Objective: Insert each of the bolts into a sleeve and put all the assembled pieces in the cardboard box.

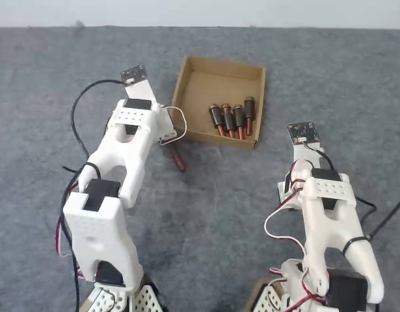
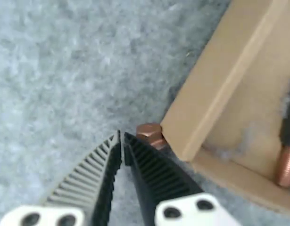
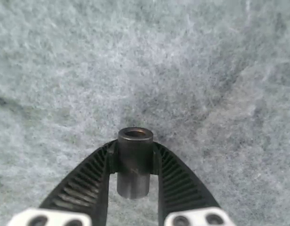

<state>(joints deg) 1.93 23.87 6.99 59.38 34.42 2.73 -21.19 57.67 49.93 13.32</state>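
A copper bolt (image 1: 178,159) lies on the grey mat just off the near left corner of the cardboard box (image 1: 219,84). In the left wrist view its hex head (image 2: 149,133) sits against the box corner (image 2: 215,89), right beside my left gripper (image 2: 121,137), which is shut with nothing between its fingers. Several assembled pieces (image 1: 233,120) lie side by side in the box along its near wall; one of them (image 2: 286,160) shows at the edge of the left wrist view. My right gripper (image 3: 134,147) is shut on a black sleeve (image 3: 133,167), held above the mat with its open bore visible.
The left arm (image 1: 125,153) stretches from the near left up to the box. The right arm (image 1: 326,208) stands at the near right, well apart from the box. Loose cables (image 1: 79,107) hang beside both arms. Grey felt mat (image 1: 252,195) lies between the arms.
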